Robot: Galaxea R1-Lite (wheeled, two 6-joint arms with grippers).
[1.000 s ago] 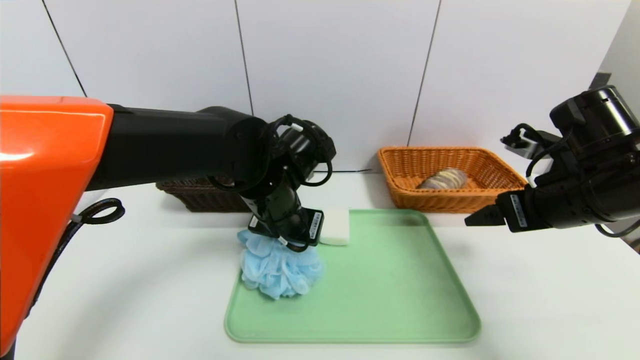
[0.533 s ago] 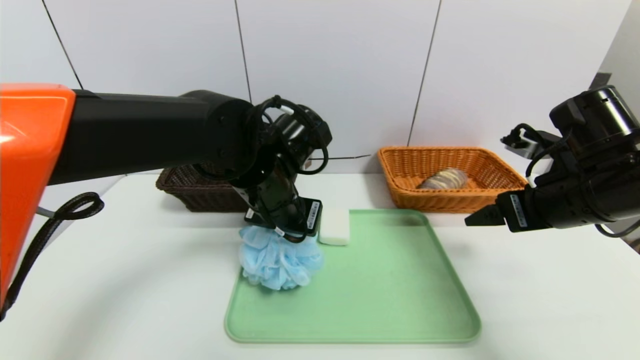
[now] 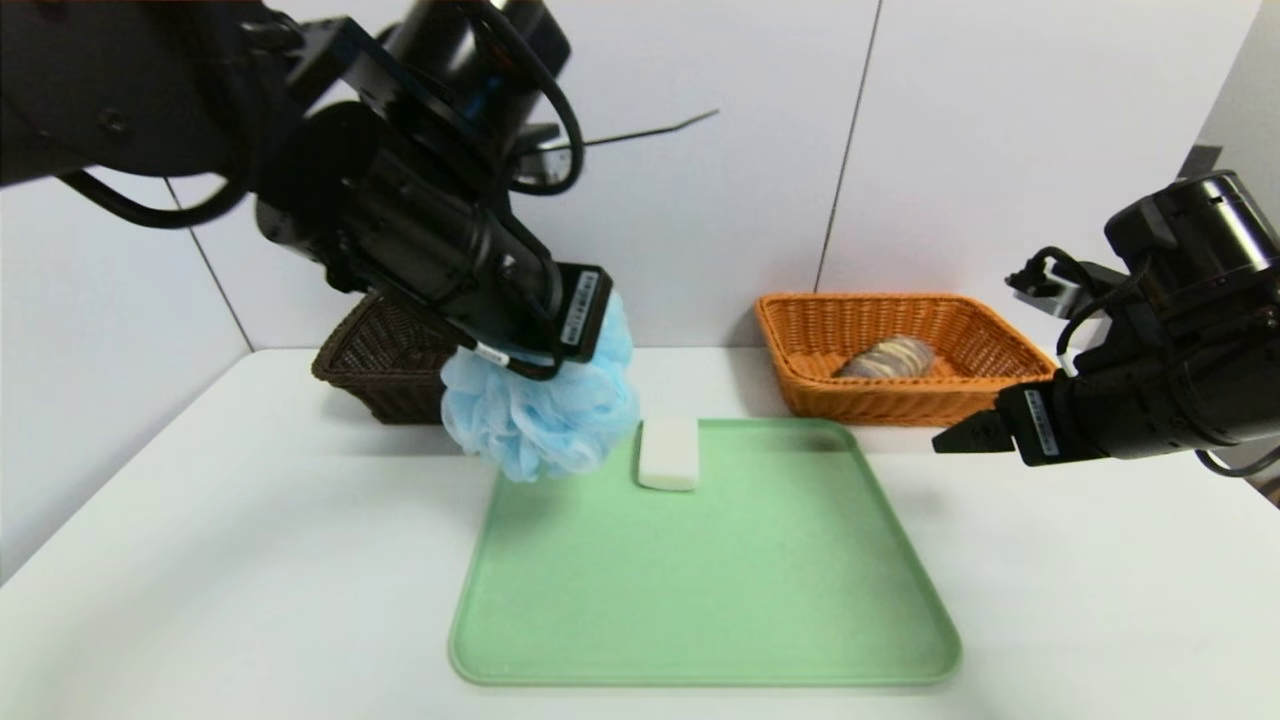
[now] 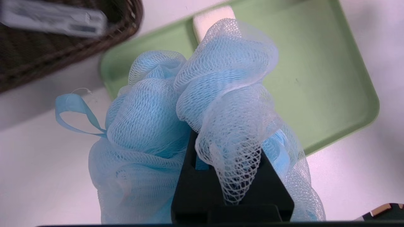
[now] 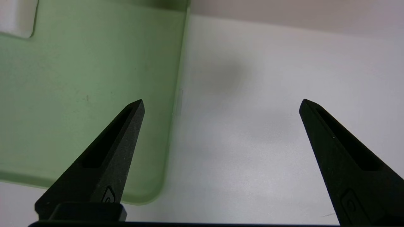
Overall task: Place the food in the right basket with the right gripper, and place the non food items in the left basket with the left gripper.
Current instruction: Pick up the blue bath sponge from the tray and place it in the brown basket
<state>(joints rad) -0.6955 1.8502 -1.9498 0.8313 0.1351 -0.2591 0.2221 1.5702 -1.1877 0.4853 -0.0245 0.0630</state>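
Above white table (image 3: pixel 250 560), left gripper (image 3: pixel 560 350) jaws pinch blue pouf (image 3: pixel 540 415); right gripper (image 5: pixel 221 104) jaws spread.

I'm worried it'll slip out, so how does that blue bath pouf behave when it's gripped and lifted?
Probably soft and squashy: the pouf bulges around the shut left gripper. Likely light, hanging above the tray without sagging. Its mesh should snag rather than slip.
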